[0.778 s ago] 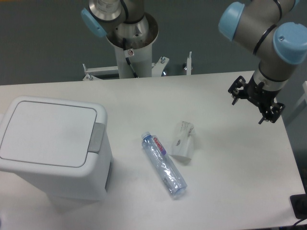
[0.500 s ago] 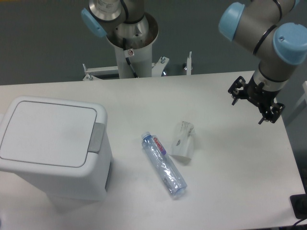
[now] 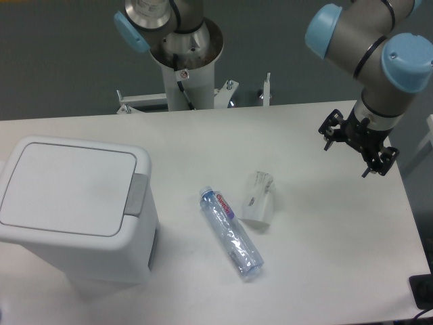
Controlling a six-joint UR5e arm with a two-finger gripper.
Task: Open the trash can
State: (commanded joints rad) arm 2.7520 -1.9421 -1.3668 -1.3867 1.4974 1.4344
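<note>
One thing matters for this step, the trash can (image 3: 71, 206), which stands at the far left of the desk (image 3: 325, 237) with its flat lid shut and level and its grey push tab (image 3: 137, 195) on the right-hand rim, facing the middle of the desk. To do the step well, I judge the arm should come across high, then descend squarely onto that tab and press straight down, keeping off the lid panel itself so the hinge is free to lift. Moving right, a clear plastic bottle (image 3: 231, 232) lies on its side near the centre, and a small white packet (image 3: 259, 198) sits just beside it on the right; both lie low on the crossing path, so height is the safe choice. At the far right the gripper (image 3: 357, 141) hangs above the desk's right edge, holding nothing, its jaws appearing spread, though the view is too small for certainty. The can is thus well apart from the jaws, off to their left across the whole desk.
</note>
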